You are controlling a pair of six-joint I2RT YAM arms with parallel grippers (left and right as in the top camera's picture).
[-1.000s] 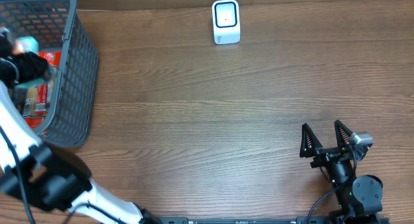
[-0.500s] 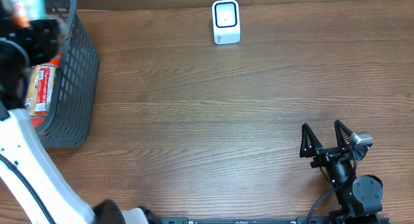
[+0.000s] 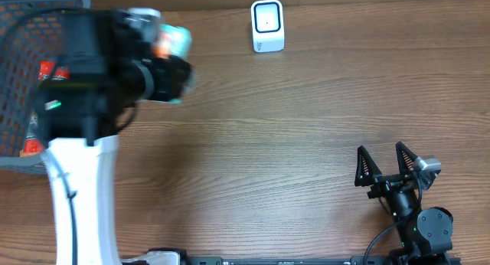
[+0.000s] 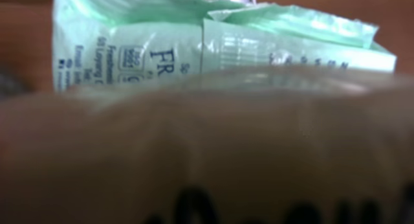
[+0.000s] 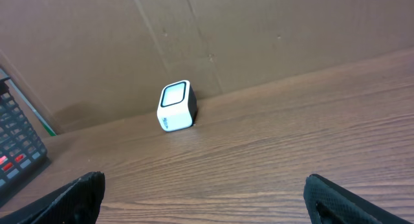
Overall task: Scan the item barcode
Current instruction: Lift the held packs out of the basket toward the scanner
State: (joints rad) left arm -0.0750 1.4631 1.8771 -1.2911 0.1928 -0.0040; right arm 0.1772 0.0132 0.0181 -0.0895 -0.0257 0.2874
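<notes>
Green pkt (image 4: 129, 36) aloft nr scanner (image 3: 267, 25)

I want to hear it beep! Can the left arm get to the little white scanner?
Probably yes: the left gripper, holding a green packet, has only bare table between it and the scanner.

Basket (image 3: 15, 50) far left, scanner (image 3: 267, 25) rear, open table (image 3: 306, 119) between

Left arm (image 3: 76, 181) rises from the near left, motion-blurred, black wrist turned to the right, jaws closed partway on a pale green packet (image 4: 129, 49). Right arm (image 3: 417, 219) sits low at near right, jaws spread wide, empty, pointing away.
</notes>
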